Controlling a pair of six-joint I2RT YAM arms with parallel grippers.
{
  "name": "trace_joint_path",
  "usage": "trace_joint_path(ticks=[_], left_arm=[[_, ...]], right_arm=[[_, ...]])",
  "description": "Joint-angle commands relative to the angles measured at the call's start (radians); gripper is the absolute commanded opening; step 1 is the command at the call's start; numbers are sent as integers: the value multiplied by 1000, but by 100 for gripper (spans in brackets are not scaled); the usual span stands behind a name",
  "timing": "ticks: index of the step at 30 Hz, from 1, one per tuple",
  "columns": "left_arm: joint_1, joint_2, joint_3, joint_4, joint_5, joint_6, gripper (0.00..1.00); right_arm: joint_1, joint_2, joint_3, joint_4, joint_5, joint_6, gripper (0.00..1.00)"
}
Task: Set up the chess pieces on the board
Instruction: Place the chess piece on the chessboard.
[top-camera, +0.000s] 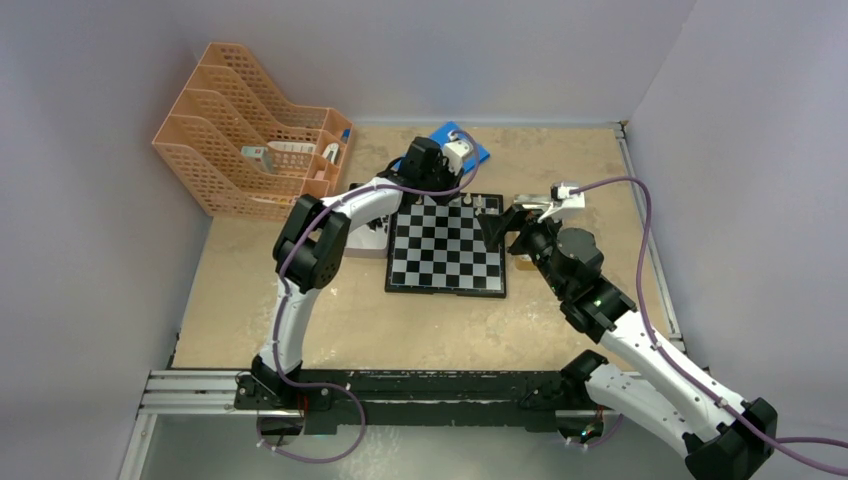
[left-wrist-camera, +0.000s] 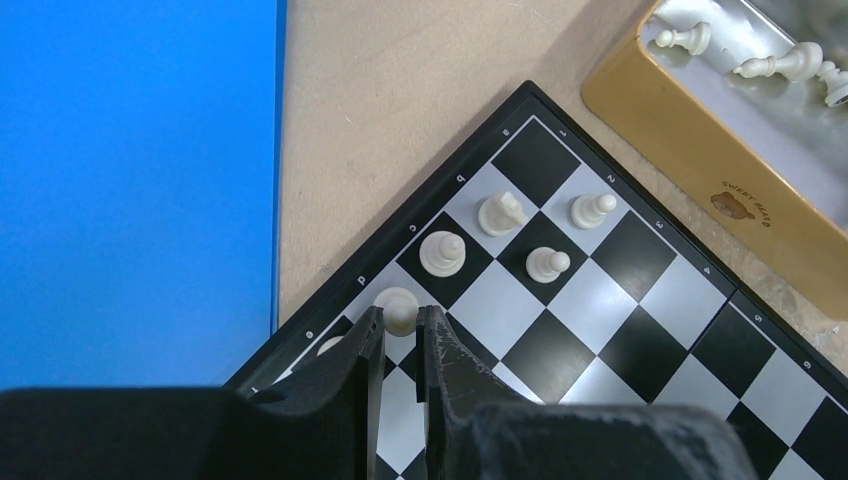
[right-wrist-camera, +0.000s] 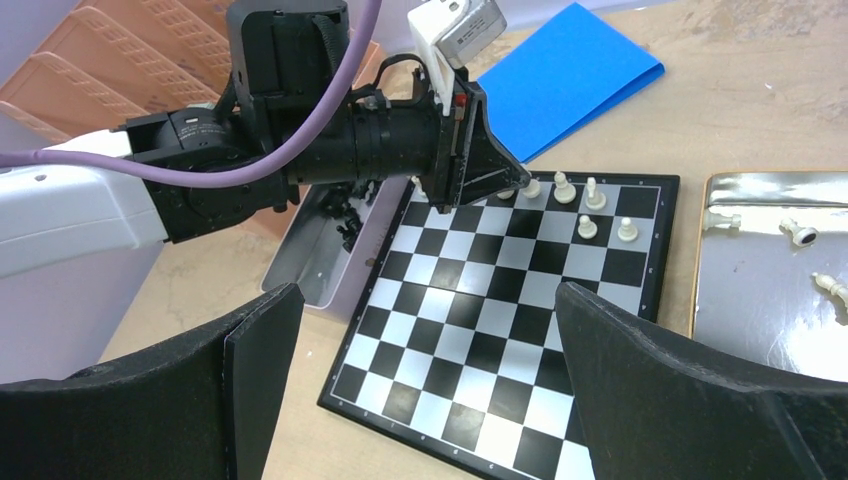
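Gripper, left (left-wrist-camera: 400, 325): jaws drawn nearly together, pinching a white piece (left-wrist-camera: 397, 303) at the very tips, low over an edge-row square of the board (left-wrist-camera: 640, 330). Neighbours: four white pieces (left-wrist-camera: 443, 250) upright on the two outer rows at 1 to 2 o'clock of the tips, near but apart; a fifth half hidden beside the finger at 9 o'clock. Blue sheet (left-wrist-camera: 130, 180) at 10 o'clock, off the board. Gold-rimmed tray (left-wrist-camera: 700, 150) at 2 o'clock, loose white pieces lying in it. Gripper, right (right-wrist-camera: 425, 300): jaws spread wide, nothing held, hovering at the board's 3 o'clock side by the tray. Step, as judged: setting one white piece on its row. Next move calls for seating the base flat inside one square, a small release, then a straight lift clear of the neighbours.
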Motion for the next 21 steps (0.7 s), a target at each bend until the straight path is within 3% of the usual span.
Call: trace_joint_path(ticks=[1, 17, 21], left_arm=[[-4, 0, 47, 2, -10, 24, 4], [-5, 34, 79, -20, 3, 31, 9], [-4, 35, 80, -23, 2, 29, 16]], right_arm=[[5, -5, 47, 33, 26, -14, 99], [5, -2, 40, 42, 25, -12, 99], [5, 8, 36, 44, 25, -10, 99]])
